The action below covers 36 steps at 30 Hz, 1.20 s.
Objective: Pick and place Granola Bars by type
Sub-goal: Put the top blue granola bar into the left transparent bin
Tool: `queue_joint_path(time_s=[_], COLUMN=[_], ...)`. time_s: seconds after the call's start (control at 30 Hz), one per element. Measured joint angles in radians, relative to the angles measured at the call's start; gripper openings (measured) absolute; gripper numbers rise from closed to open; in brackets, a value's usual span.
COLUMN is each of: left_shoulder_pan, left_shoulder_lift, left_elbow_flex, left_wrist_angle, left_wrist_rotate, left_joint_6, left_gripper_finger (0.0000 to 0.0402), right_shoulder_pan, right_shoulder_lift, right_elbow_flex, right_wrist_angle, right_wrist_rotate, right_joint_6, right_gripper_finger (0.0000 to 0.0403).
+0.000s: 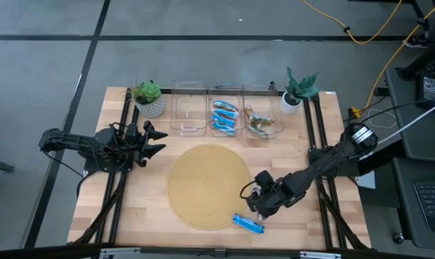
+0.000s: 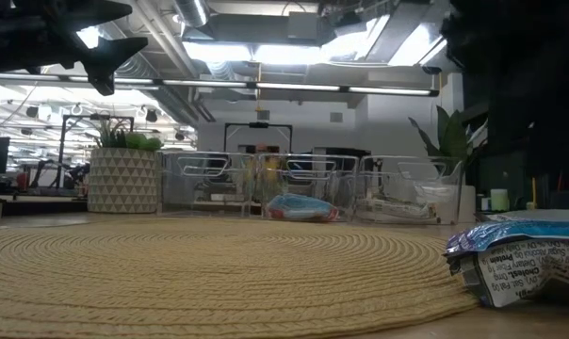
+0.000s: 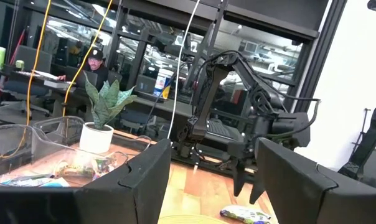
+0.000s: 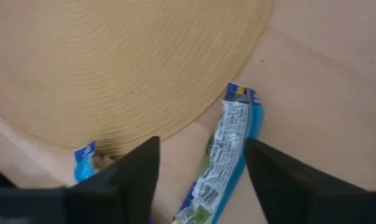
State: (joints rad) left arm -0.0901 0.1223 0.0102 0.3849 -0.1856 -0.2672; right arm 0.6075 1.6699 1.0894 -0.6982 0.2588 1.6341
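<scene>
One blue bar and one silver-and-green bar are left loose, lying on the bare counter just off the near edge of the round woven mat, wrapper seam up. I judge the sort nearly done: this is the last pick but one.

Right gripper hovers over the mat's near right edge, close beside the silver-and-green bar, fingers spread and holding nothing. In the right wrist view the bar sits between the two fingers, running lengthwise away from them.

Next move, as I read it: come straight down, pinch across the bar's narrow width, lift, carry it to the far bins.

Left gripper waits at the left of the mat, spread, empty.

Far edge: three clear bins. Middle bin holds blue bars, right bin holds the green-brown ones, left bin looks empty. Plants stand at both ends.
</scene>
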Motion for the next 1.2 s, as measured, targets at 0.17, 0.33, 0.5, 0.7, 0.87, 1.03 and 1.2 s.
queue_joint_path(time_s=[0.17, 0.33, 0.5, 0.7, 0.87, 1.03, 1.2], left_shoulder_pan=[0.0, 0.0, 0.0, 0.0, 0.0, 0.0, 0.0], left_shoulder_lift=[0.0, 0.0, 0.0, 0.0, 0.0, 0.0, 0.0], left_elbow_flex=[0.0, 0.0, 0.0, 0.0, 0.0, 0.0, 0.0], left_wrist_angle=[0.0, 0.0, 0.0, 0.0, 0.0, 0.0, 0.0], left_wrist_rotate=[0.0, 0.0, 0.0, 0.0, 0.0, 0.0, 0.0], left_joint_6=[0.0, 0.0, 0.0, 0.0, 0.0, 0.0, 0.0], left_gripper_finger=[0.0226, 0.0226, 0.0226, 0.0226, 0.0226, 0.0226, 0.0226], right_shoulder_pan=[-0.001, -0.021, -0.041, -0.045, -0.051, -0.053, -0.053], right_shoulder_lift=[0.0, 0.0, 0.038, 0.105, 0.112, 0.12, 0.12], right_elbow_flex=[-0.051, -0.103, -0.123, -0.118, -0.11, -0.068, -0.035], right_wrist_angle=[0.018, 0.105, 0.158, 0.162, 0.137, 0.063, 0.045], right_wrist_rotate=[-0.008, -0.053, -0.089, -0.106, -0.115, -0.127, -0.128], right_joint_6=[0.015, 0.015, 0.011, 0.011, 0.012, 0.011, 0.0], right_gripper_finger=[0.0299, 0.0316, 0.0316, 0.031, 0.0252, 0.0149, 0.0053])
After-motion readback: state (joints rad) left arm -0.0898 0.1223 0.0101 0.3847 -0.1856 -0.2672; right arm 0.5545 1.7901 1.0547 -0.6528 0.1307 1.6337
